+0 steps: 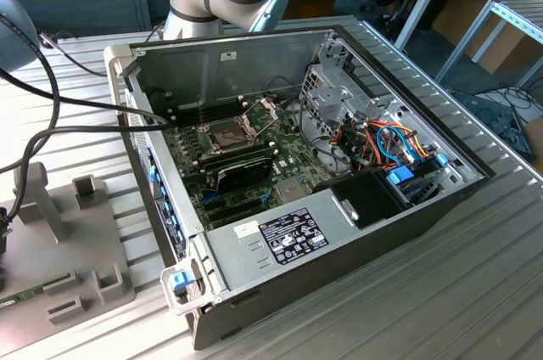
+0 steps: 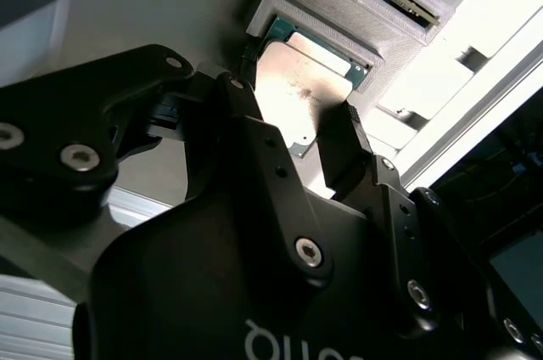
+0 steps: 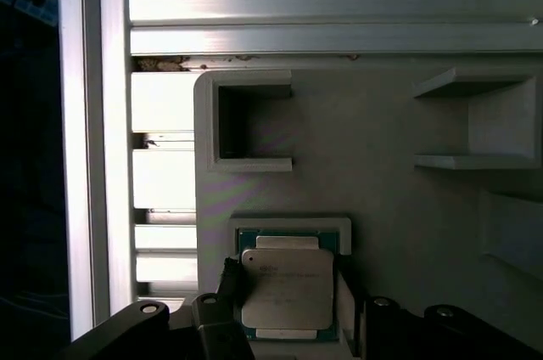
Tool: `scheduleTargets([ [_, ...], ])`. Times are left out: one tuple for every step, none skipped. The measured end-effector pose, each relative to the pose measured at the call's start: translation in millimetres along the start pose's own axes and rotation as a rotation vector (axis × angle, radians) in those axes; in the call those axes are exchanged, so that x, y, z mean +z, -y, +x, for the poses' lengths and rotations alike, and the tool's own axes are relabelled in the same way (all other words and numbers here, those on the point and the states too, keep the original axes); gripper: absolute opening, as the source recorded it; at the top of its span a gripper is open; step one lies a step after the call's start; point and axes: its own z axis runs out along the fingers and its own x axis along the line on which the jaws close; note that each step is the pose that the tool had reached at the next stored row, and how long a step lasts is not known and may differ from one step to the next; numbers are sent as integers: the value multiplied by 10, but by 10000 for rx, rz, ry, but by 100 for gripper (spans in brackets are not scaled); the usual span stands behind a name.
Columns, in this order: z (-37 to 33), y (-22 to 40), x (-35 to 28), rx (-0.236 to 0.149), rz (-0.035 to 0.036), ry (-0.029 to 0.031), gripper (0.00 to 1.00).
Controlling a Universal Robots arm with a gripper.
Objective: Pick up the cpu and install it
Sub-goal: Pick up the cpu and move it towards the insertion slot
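The cpu [image 3: 287, 288], a flat square chip with a dull silver top, lies in a shallow square recess of a grey holder block [image 3: 382, 199]. In both wrist views my gripper [image 3: 288, 292] reaches down over it, one black finger against each of two opposite edges. The second wrist view shows the cpu [image 2: 299, 88] between the fingers [image 2: 346, 143] of the gripper [image 2: 293, 118], still seated in the recess. In the exterior view the motherboard socket [image 1: 225, 133] stands open inside the computer case, its metal frame [image 1: 263, 110] hinged up.
The open computer case [image 1: 297, 165] fills the middle of the ribbed metal table [image 1: 441, 292]. The grey holder block [image 1: 76, 241] with raised pockets lies at the exterior view's left. Black cables [image 1: 68, 105] run across the table toward the case. Memory sticks [image 1: 242, 165] sit beside the socket.
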Motion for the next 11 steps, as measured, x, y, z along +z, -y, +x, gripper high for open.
scheduleTargets([
  [0,0,-5,0,0,-1,54],
  [1,0,-11,0,0,0,54],
  [1,0,-18,0,0,0,54],
  [1,1,-26,0,0,0,54],
  [2,1,-35,0,0,-1,54],
  [2,1,-44,0,0,0,54],
  [3,1,-56,0,0,0,54],
  [3,1,-66,0,0,0,54],
  [3,2,-79,0,-1,0,54],
  [4,2,-92,0,0,0,54],
  [4,2,-108,0,-1,1,54],
])
